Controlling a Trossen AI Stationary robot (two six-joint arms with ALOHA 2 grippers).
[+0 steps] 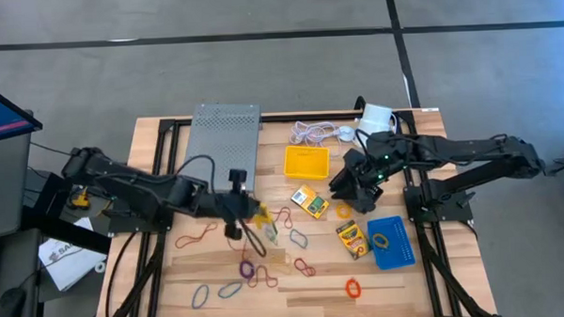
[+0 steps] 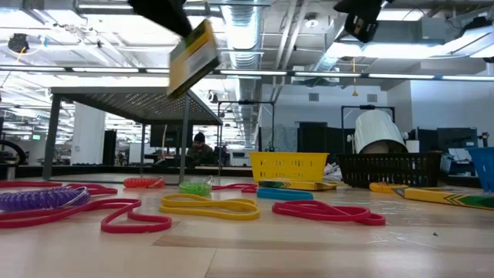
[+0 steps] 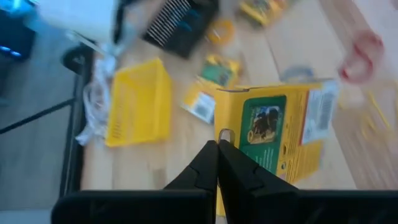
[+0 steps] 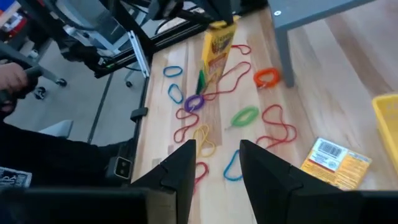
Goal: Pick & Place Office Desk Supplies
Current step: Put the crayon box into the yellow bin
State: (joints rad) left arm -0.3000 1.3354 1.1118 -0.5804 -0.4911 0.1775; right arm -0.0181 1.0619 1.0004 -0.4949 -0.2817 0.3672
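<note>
My left gripper (image 3: 217,146) is shut on a yellow crayon box (image 3: 273,134) and holds it high over the middle of the table (image 1: 261,216); the low view shows the box (image 2: 193,58) tilted in the air. My right gripper (image 4: 217,155) stands open and raised near the black mesh tray (image 2: 390,166), with nothing between its fingers. Two more crayon boxes (image 1: 310,202) (image 1: 353,239) lie flat. The yellow tray (image 1: 306,160) and the blue tray (image 1: 391,242) sit on the wood. Coloured rubber bands (image 1: 246,269) lie scattered at the front. My left gripper pinches the crayon box between its two fingers at one edge near the flap end (image 3: 225,138). The fingers slant down from the table's left side. The box is lifted clear of the table and hangs tilted beyond the fingertips, printed face toward the camera.
A grey perforated platform (image 1: 223,142) stands on legs at the far left. A coiled white cord (image 1: 314,132) and a white cylinder (image 1: 376,118) lie at the far edge. A yellow band rests inside the blue tray. A person's hand (image 4: 12,74) shows beyond the table's front edge.
</note>
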